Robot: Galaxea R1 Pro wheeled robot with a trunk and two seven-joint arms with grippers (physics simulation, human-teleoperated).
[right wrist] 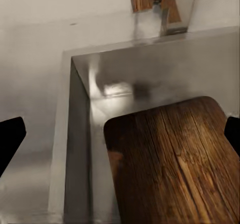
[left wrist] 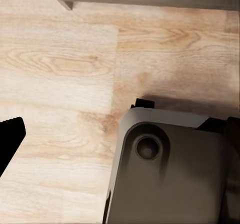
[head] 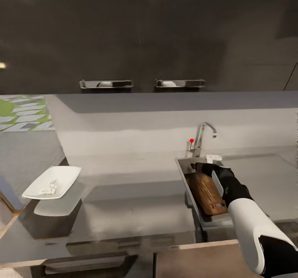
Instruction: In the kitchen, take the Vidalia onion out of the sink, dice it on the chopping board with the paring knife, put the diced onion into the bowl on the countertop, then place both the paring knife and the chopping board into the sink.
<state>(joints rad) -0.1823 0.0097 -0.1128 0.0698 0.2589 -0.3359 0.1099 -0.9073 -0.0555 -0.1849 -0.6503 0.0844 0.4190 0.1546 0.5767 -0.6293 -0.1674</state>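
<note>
The task looks to be at its last step. The rectangular dark-brown wooden chopping board (head: 207,193) with rounded corners lies inside the rectangular grey steel sink (head: 182,168) at the right of centre in the head view, tilted, its near end raised toward the front wall of the basin. A small red mark near the board's lower end (head: 216,206) may be the red handle of the paring knife, but it is too small to tell.

The right gripper (head: 198,167) reaches over the far end of the board, below the curved chrome tap (head: 203,137) with its red-tipped lever. In the right wrist view its two dark fingertips (right wrist: 10,139) sit at the opposite edges of the frame, spread wide with nothing between them, and the board's grain shows plainly below (right wrist: 175,159), so the board appears to be let go. The next move calls for lifting the right arm straight up and clear of the basin without nudging the board.

At the left of the head view the shallow white squarish bowl (head: 51,181) rests on the glossy dark-grey countertop (head: 132,203), with pale pieces in it that look like diced onion.

One dark finger (left wrist: 9,139) of the left gripper shows over pale wooden flooring; I cannot tell whether the left gripper is spread or closed.
</note>
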